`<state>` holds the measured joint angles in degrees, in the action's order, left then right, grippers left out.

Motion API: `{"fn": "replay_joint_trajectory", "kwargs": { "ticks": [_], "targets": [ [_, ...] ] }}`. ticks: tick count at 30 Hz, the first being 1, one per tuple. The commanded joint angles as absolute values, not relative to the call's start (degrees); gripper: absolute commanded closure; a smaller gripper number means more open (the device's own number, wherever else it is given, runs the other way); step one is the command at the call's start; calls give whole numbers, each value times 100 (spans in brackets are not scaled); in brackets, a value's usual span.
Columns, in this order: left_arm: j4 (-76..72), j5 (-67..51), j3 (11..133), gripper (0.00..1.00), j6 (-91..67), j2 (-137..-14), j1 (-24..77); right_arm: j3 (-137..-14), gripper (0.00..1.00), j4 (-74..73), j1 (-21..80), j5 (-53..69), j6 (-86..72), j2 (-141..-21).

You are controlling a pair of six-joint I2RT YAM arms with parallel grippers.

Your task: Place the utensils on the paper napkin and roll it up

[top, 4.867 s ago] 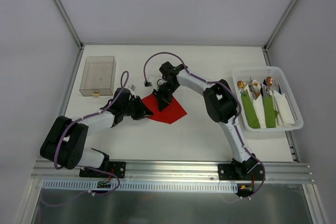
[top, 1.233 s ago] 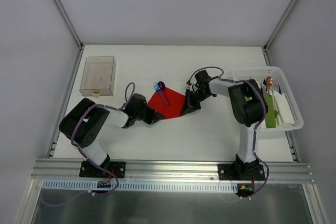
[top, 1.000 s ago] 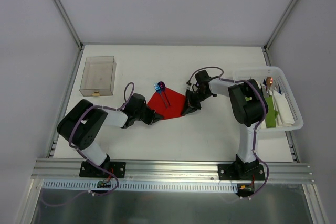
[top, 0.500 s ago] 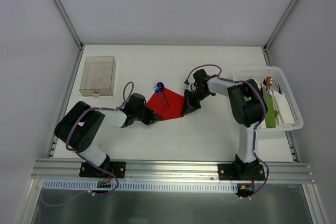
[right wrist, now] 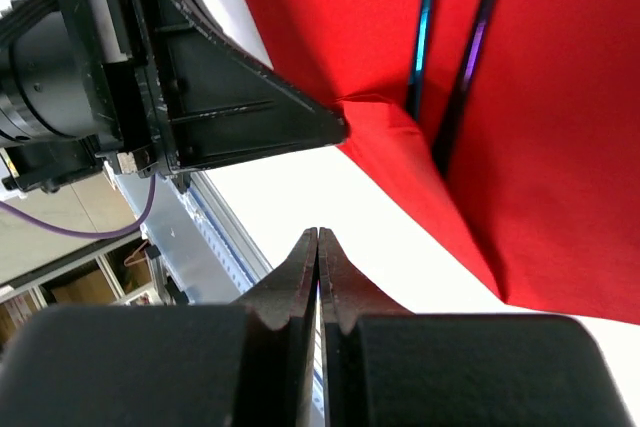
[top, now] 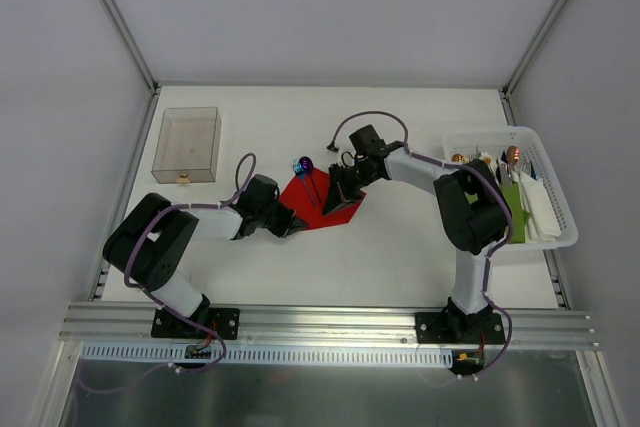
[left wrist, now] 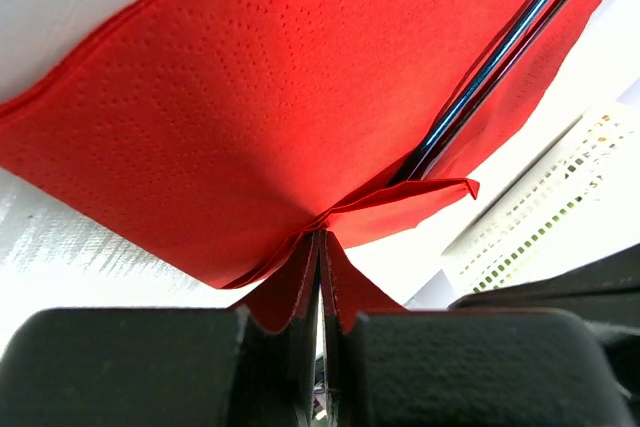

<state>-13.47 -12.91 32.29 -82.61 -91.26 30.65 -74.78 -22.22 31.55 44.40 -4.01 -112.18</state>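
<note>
I judge this the start of the roll. L tool (left wrist: 320, 244) is closed on a puckered near corner of the napkin (left wrist: 250, 97). R tool (right wrist: 318, 242) is closed w/ nothing in it, tips over the sheet just beside the handle ends.

Napkin lies mid-table btw both tools. Utensils (right wrist: 427, 17) lie side by side on it, handles parallel, heads poking past the far corner.

To do it well:
- Carry the pinched corner low over the handles, tuck, then turn.
- Pull gently; thin paper prob. tears at the pinch.
- R tool could pin the opposite edge so the sheet won't skid.

Napkin: bright red, matte, dot-embossed, soft, creases easily. Utensils: slim, glossy blue/purple metal, slick, likely to roll or slip out.
</note>
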Motion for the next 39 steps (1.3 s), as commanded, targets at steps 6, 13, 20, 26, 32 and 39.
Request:
{"fn": "replay_joint_trajectory", "kwargs": {
  "ticks": [6,13,20,26,32,39],
  "targets": [
    [-501,-940,3225,100,-7823,-9308,3015,-7304,98,-2144,3147,4308,-466,-11303],
    [-475,-1046,3366,100,-7498,-9290,3006,-7488,100,-2355,3067,3788,-457,-11663],
    [-457,-1142,3603,100,-6936,-9141,3015,-7646,100,-2627,3059,3533,-466,-11874],
    [-457,-1371,4042,97,-5977,-8772,3041,-7673,100,-2672,3059,3463,-518,-11953],
    [-466,-1705,4420,92,-5678,-8877,3199,-7682,100,-2672,3067,3463,-615,-12006],
    [-501,-1819,4711,92,-5695,-9316,3375,-7734,100,-2707,3059,3480,-668,-12041]
  ]
}}
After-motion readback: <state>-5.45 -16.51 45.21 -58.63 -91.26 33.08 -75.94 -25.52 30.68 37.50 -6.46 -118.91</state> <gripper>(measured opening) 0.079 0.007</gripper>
